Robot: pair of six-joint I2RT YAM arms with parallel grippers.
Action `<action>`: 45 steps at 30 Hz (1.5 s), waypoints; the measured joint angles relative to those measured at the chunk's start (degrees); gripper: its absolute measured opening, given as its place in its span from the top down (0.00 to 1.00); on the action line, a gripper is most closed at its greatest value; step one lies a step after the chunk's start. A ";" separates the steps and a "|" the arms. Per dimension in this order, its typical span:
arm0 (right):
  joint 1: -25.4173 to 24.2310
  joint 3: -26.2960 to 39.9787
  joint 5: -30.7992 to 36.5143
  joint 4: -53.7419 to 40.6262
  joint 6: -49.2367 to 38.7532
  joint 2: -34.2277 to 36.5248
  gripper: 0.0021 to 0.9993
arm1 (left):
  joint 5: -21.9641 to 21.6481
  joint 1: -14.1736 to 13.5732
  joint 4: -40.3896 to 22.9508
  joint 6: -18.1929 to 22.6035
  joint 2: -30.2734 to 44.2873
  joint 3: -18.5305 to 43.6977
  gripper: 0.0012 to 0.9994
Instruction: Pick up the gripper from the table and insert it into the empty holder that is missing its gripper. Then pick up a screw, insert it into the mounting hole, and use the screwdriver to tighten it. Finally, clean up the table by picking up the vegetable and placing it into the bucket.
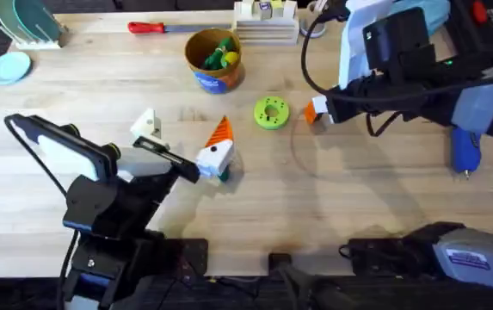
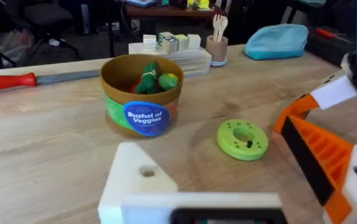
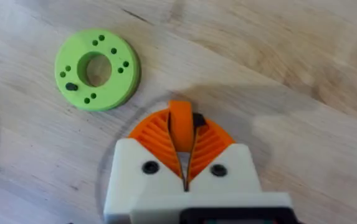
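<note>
Slippage is threatening: right end effector (image 3: 180,142) is pinching gripper (image 3: 178,115) thinly, risking twisting before reaching holder (image 2: 142,180).

Small orange plastic wedge-shaped gripper (image 3: 179,127): pinched upright between the right fingers (image 3: 210,144), just beside the green disc.

Stubby bright blue screwdriver (image 1: 465,148): lying on the counter at the right.

Round tan-yellow bucket (image 2: 142,93), blue label band: upright, holding dark green vegetable (image 2: 149,81) among other toy pieces.
</note>
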 joint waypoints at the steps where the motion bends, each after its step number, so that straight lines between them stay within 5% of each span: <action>1: 0.00 0.06 0.00 -0.09 0.01 -0.01 0.99 | 0.28 0.00 0.01 0.00 0.01 0.00 0.01; 5: 0.00 0.49 -0.02 -1.60 0.96 -2.11 0.99 | 4.07 0.00 0.20 0.00 0.00 0.00 0.01; 11: -0.01 2.22 -1.74 -3.10 8.31 -12.56 0.99 | 16.41 0.00 0.44 0.04 0.01 0.02 0.01; 16: 0.00 2.89 -11.46 -2.91 15.81 -19.27 0.99 | 27.71 0.00 0.15 0.04 0.01 0.02 0.01; 22: 0.15 -0.88 -31.28 7.13 26.14 -14.45 0.99 | 35.50 0.00 -0.28 0.04 0.01 0.02 0.01; 31: 5.30 -4.35 -49.41 19.38 40.24 -2.91 0.99 | 37.71 0.00 -0.31 0.04 0.01 0.02 0.01; 45: 7.17 -4.35 -56.68 27.34 49.94 0.89 0.99 | 36.51 0.00 -0.31 0.04 0.00 0.02 0.01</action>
